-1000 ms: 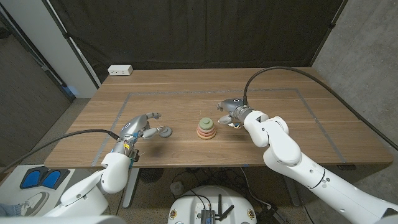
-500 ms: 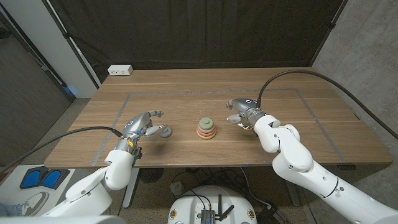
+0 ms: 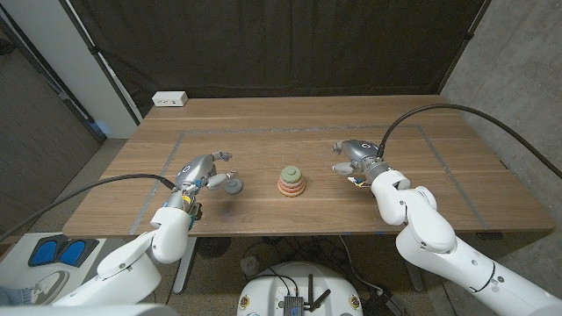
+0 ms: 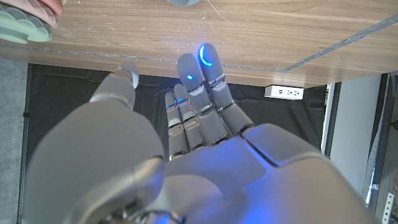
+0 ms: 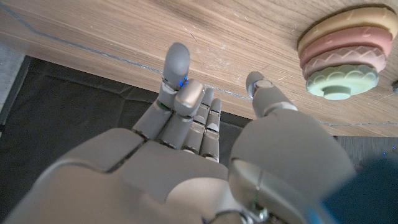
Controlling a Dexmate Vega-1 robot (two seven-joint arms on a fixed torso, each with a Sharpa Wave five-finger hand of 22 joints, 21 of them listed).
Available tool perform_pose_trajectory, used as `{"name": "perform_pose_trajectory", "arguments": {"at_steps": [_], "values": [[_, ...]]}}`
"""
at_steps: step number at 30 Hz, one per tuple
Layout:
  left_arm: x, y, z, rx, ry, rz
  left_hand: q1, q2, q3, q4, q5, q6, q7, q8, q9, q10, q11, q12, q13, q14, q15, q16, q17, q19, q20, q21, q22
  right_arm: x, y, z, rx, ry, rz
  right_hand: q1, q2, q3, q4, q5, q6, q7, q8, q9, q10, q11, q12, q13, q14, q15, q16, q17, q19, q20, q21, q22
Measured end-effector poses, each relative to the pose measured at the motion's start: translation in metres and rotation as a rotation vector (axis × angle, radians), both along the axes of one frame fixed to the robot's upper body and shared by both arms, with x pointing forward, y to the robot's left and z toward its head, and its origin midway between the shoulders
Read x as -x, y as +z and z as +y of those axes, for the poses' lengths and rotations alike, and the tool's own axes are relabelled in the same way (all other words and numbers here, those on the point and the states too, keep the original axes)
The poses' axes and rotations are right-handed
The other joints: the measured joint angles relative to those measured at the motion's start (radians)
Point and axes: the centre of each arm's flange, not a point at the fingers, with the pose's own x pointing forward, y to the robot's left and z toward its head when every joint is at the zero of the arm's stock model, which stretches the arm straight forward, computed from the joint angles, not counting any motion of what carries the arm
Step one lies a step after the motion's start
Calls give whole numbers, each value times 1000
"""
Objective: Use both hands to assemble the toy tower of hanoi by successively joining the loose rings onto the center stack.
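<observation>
Hanoi stack (image 3: 291, 181) stands at the middle of the wooden table (image 3: 263, 123), slightly toward the near edge; it carries a tan ring at the bottom, pink rings above, and a pale green ring on top. In the right wrist view the stack (image 5: 343, 51) shows the same order of colours. The table is the largest thing in view, with wide bare wood behind the stack up to the far edge, where a white power strip (image 3: 170, 99) lies at the far left corner. A thin taped outline marks a rectangle on the wood, and the stack and both hands sit inside it.

The right hand (image 3: 356, 159) hangs to the right of the stack, apart from it, its fingers spread and holding nothing. A second ago it was just beside the stack; it has since drawn back to the right, leaving bare wood between them.

The left hand (image 3: 204, 173) is to the left of the stack, fingers held apart, and nothing is gripped. Its fingertips are just beside a loose grey ring (image 3: 233, 184), which lies between that hand and the stack, well short of the near edge. The ring's place has barely changed.
</observation>
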Motion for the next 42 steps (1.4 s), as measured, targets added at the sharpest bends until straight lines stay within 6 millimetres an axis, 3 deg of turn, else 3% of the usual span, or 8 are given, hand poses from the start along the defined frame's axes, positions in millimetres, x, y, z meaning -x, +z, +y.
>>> {"name": "perform_pose_trajectory", "arguments": {"at_steps": [14, 20, 26, 32, 42], "values": [[-5, 5, -5, -16, -11, -1, 0, 0, 4, 4, 0, 0, 0, 0, 0, 0, 0, 0, -3, 0, 0, 0, 0, 0, 0, 0, 0, 1, -5, -13, -36, -22, -17, 5, 5, 0, 0, 0, 5, 5, 0, 5, 9, -2, 0, 5, 0, 0, 0, 0, 0, 0, 0, 0], [-5, 6, -6, -23, -6, -9, 0, 0, 4, 4, 0, 0, 0, 0, 0, 0, 0, 0, -3, 0, 0, 0, 0, 0, 0, 0, 0, 2, -7, -17, -44, -32, -22, 11, 11, 0, 0, 0, 37, -42, 12, 9, 9, -2, 0, 5, 2, 2, 0, 3, 0, 0, -1, 0], [-5, 7, -5, -35, 7, -14, 0, 0, 4, 4, 0, 0, 0, 0, 0, 0, 0, 0, -3, 0, 0, 0, 0, 0, 0, 0, 0, 4, -12, -25, -58, -49, -32, 11, 11, 0, 0, 0, 35, -47, 12, 9, 14, -7, 0, 5, 2, 2, 0, 3, 0, 0, -1, 0], [-6, 9, -5, -43, 14, -19, 0, 0, 4, 4, 0, 0, 0, 0, 0, 0, 0, 0, 0, 0, 0, 0, 0, 0, 0, 0, 0, 5, -16, -30, -67, -65, -46, 11, 11, 4, -4, 0, 24, -57, 12, 9, 26, -34, 0, 5, 2, 2, 0, 3, 0, 0, -1, 0], [-9, 13, -4, -54, 21, -22, 0, 0, 10, -1, 0, 0, 0, 0, 0, -7, 4, -1, -3, 0, 0, 0, 2, 0, 0, 0, 0, 6, -24, -41, -81, -100, -84, 11, 11, 4, -4, 0, 24, -57, 12, 12, 26, -34, -6, 2, 2, 2, -7, 2, -8, 0, -1, -2]]}}
